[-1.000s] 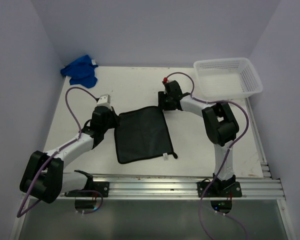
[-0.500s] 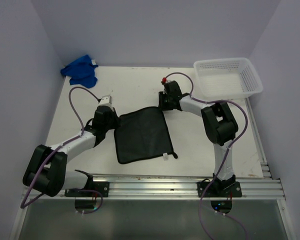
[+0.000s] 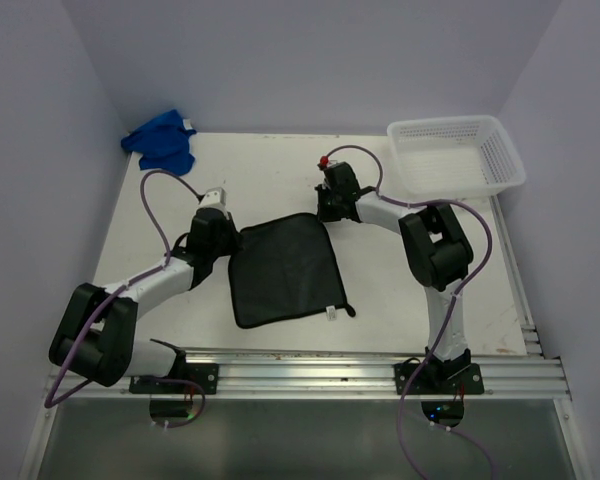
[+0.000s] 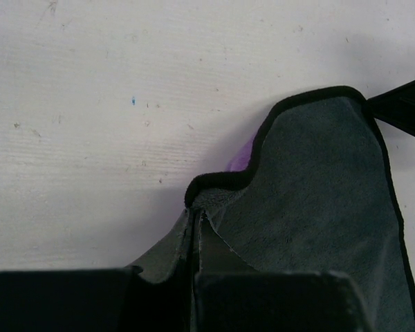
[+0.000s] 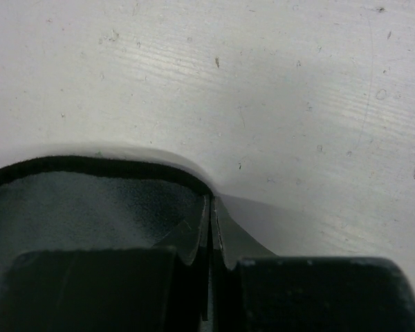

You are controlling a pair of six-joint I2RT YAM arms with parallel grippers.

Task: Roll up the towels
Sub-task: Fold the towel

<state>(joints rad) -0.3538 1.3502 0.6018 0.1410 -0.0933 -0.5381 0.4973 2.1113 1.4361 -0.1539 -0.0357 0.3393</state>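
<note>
Dark towel [image 3: 283, 268] lay flat (blue towel [image 3: 160, 143] well apart), far corners pinched by left jaws and right jaws, both closed.

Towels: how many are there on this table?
At least 2. The dark towel lies spread flat mid-table; the blue towel sits crumpled in the far left corner. Something purple, maybe another cloth, peeks out from under the dark towel.

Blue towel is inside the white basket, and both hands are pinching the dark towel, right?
No. The blue towel lies at the far left corner, not in the white basket; the top view shows it. The left hand and right hand do pinch the dark towel.
</note>
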